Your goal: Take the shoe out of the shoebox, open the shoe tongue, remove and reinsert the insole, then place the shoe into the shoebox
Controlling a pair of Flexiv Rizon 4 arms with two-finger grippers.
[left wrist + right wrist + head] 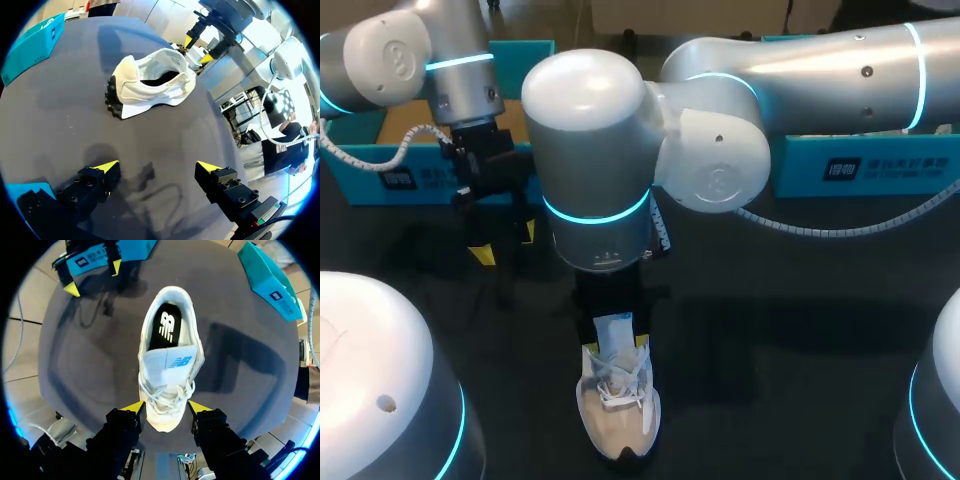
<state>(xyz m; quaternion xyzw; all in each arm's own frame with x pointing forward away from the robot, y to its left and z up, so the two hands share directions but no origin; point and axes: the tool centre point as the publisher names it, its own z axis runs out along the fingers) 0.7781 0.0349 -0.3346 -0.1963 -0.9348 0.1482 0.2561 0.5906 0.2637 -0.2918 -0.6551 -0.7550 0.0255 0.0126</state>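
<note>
A white shoe [167, 370] stands on the dark worktop [240, 365], white logo on its black insole [167, 327], blue logo on its tongue [172, 360], laces at the right gripper's [166, 407] spread fingers, while the left gripper [157, 167] gapes wide, well apart.

The tabletop [800, 330] is a dark, matte, plain surface reaching from near to far across the scene. Even light leaves soft, overlapping shadows on it, the broadest just right of the middle and a fainter patch at the far left.
</note>
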